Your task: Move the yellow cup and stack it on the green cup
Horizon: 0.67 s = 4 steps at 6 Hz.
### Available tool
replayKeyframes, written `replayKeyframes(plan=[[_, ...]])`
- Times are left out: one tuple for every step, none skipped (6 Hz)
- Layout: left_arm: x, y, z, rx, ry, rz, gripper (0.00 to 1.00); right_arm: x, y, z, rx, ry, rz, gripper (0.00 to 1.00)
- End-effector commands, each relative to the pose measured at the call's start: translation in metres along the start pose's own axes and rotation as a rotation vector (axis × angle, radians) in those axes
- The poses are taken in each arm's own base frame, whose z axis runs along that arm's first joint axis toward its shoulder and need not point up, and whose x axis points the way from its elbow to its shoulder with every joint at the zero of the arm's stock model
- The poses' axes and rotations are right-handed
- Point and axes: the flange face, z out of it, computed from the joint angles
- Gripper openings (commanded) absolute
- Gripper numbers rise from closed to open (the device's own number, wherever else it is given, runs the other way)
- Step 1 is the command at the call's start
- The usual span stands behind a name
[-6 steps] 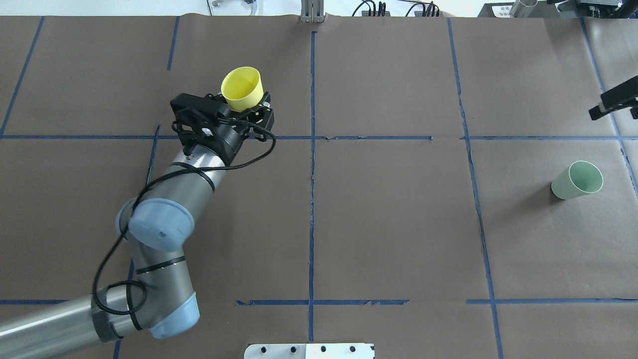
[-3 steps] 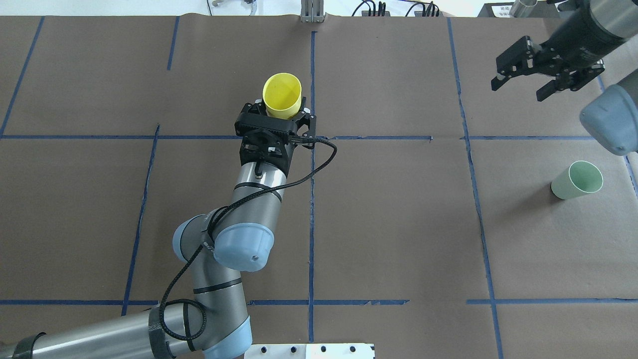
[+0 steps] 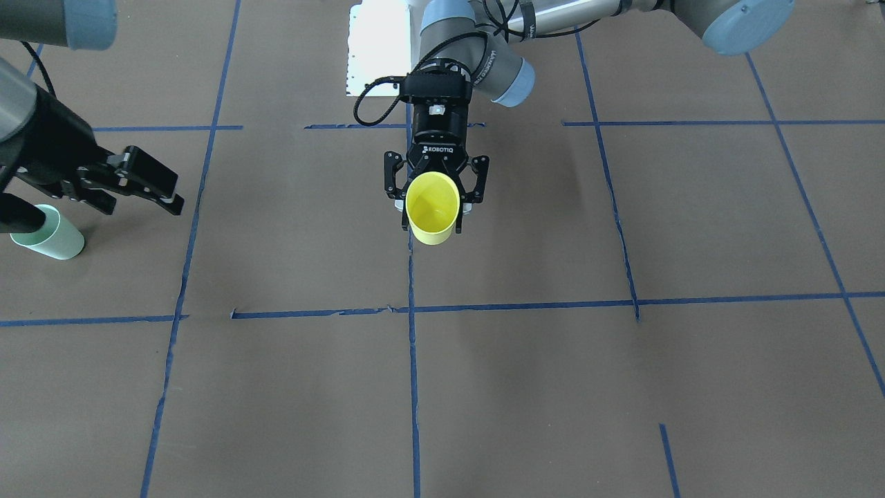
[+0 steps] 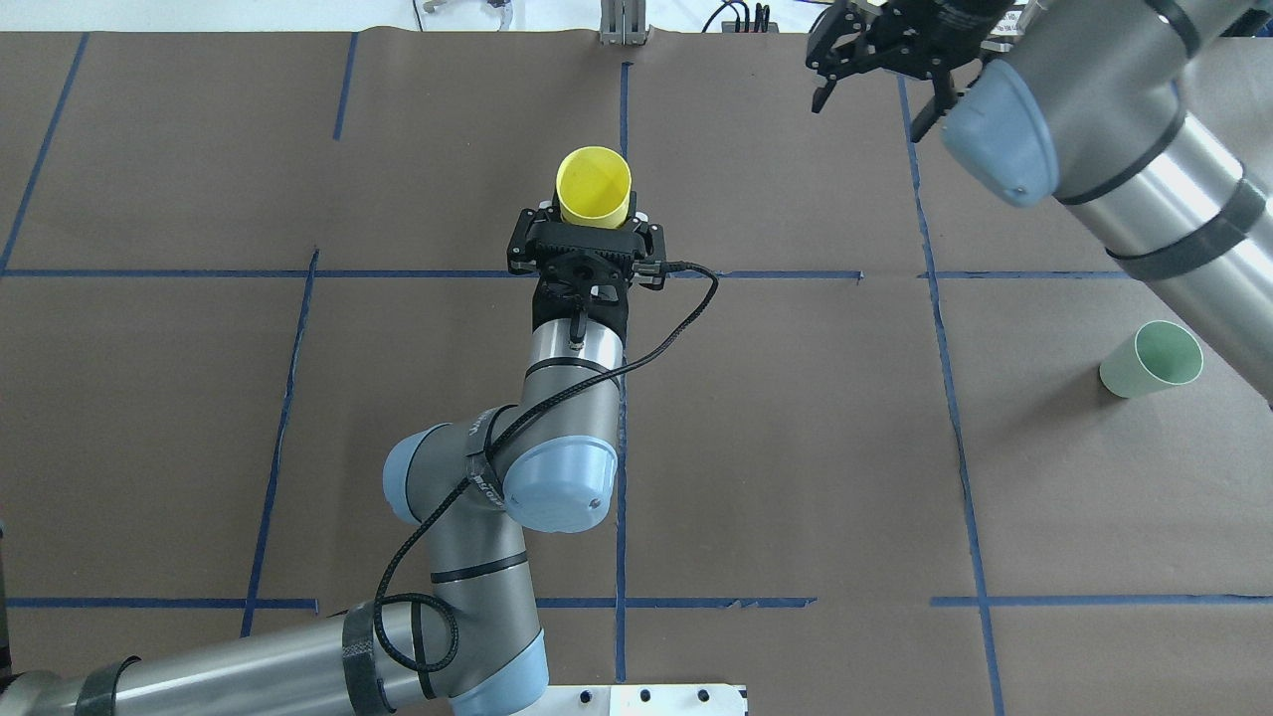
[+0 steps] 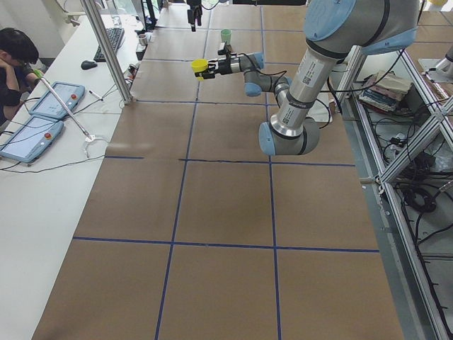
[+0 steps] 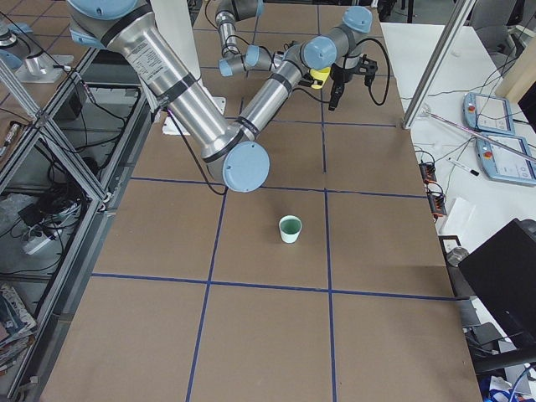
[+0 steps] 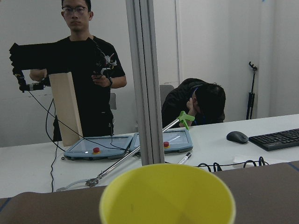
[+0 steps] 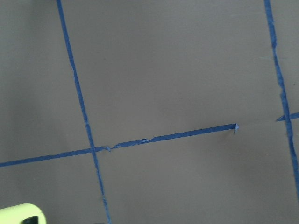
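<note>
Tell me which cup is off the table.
The yellow cup, held in the left gripper and its jaws above the table. The green cup stands on the table, ungripped.

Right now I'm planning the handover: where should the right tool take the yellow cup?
Probably the rim end of the yellow cup, approached from the far side. The left tool clamps its base from both sides, leaving the open mouth facing up; the open right tool could pinch the wall there.
</note>
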Motion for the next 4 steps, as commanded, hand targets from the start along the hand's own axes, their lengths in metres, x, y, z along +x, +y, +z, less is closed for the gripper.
replayKeyframes(plan=[[0.01,0.008,0.007,-0.008,-0.011,-0.023,0.24,-0.074,0.01,0.001,-0.036,0.014,-0.015,1.0],[0.01,0.01,0.006,-0.012,-0.008,-0.025,0.24,-0.105,0.003,0.007,-0.055,0.025,-0.013,0.99],[0.011,0.01,0.005,-0.015,-0.005,-0.026,0.24,-0.153,-0.006,0.019,-0.091,0.059,0.014,0.99],[0.012,0.011,0.004,-0.016,-0.002,-0.027,0.24,-0.159,-0.004,0.03,-0.102,0.074,0.016,0.99]])
